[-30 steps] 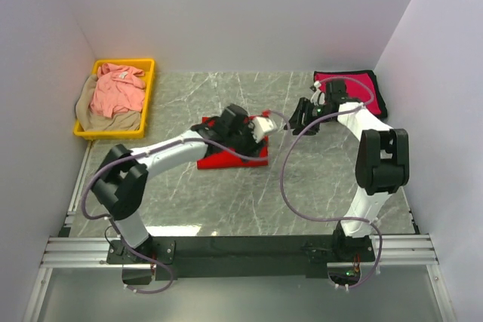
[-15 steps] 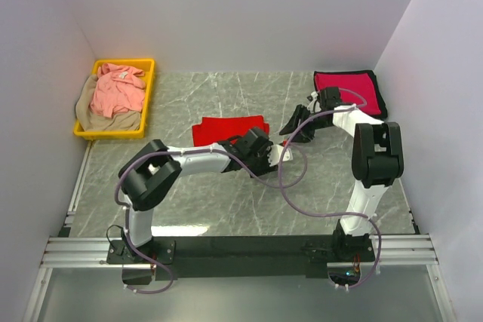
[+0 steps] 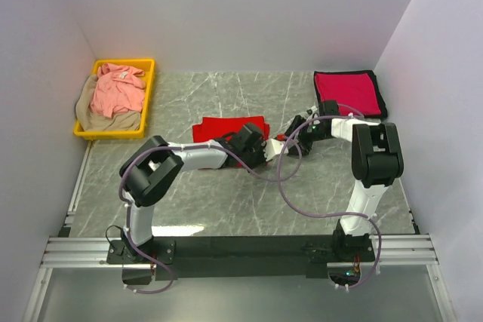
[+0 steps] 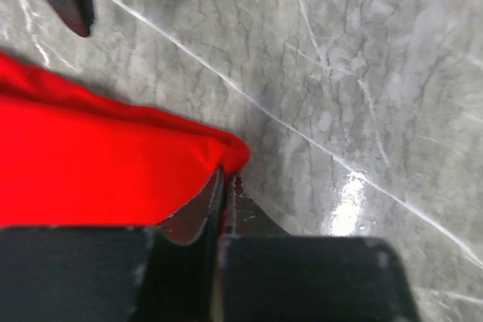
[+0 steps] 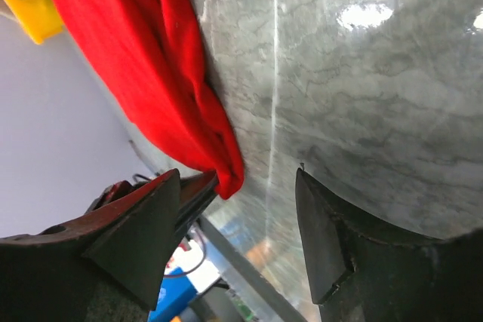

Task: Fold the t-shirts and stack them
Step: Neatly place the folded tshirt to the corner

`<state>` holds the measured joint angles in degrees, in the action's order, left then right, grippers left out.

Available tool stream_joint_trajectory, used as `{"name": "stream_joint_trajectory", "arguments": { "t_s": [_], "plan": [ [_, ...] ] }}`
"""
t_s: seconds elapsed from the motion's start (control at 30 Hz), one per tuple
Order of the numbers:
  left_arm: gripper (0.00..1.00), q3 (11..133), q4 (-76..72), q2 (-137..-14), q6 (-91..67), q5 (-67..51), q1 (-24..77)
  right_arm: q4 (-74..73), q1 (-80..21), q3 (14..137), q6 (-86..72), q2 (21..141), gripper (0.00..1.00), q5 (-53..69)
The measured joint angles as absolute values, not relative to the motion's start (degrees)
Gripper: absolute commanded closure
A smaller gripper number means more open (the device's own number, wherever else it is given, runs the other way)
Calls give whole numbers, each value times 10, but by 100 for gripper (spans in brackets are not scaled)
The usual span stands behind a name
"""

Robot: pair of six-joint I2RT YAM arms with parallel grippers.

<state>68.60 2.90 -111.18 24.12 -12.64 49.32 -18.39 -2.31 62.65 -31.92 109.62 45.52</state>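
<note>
The bright red t-shirt [image 3: 229, 129] lies folded mid-table. My left gripper [image 3: 264, 148] is at its near right corner; in the left wrist view the jaws [image 4: 226, 179] are pressed together on the tip of that corner of the shirt [image 4: 98, 179]. My right gripper [image 3: 287, 135] hangs open just to the right of the same corner, which shows between its fingers [image 5: 238, 201] close to the left one. The crimson-magenta t-shirt [image 3: 346, 93] lies folded flat at the back right. The salmon pink t-shirt [image 3: 117, 88] is heaped on the tan one [image 3: 113, 121].
A yellow bin [image 3: 148, 88] at the back left holds the pink and tan shirts. White walls close in the marble table [image 3: 226, 194] on three sides. The two grippers are almost touching each other.
The left jaws, open half a second ago, have shut on the red shirt's corner. The right gripper came down and leftward toward that corner and opened wider.
</note>
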Motion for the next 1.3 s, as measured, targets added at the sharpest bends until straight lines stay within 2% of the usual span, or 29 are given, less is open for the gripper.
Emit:
{"name": "stream_joint_trajectory", "arguments": {
  "t_s": [0.43, 0.73, 1.13, 1.3],
  "plan": [
    [99, 724, 53, -1087, 157, -254, 425, 50, -79, 549, -507, 1093, 14, 457],
    [99, 742, 53, -1085, 136, -289, 412, 132, -124, 552, -611, 1102, 13, 409],
    [99, 742, 35, -1084, 98, -302, 411, 186, -156, 624, -677, 1188, 35, 369],
    [99, 742, 32, -1084, 93, -302, 411, 188, -156, 624, -679, 1190, 37, 362]
  ]
}}
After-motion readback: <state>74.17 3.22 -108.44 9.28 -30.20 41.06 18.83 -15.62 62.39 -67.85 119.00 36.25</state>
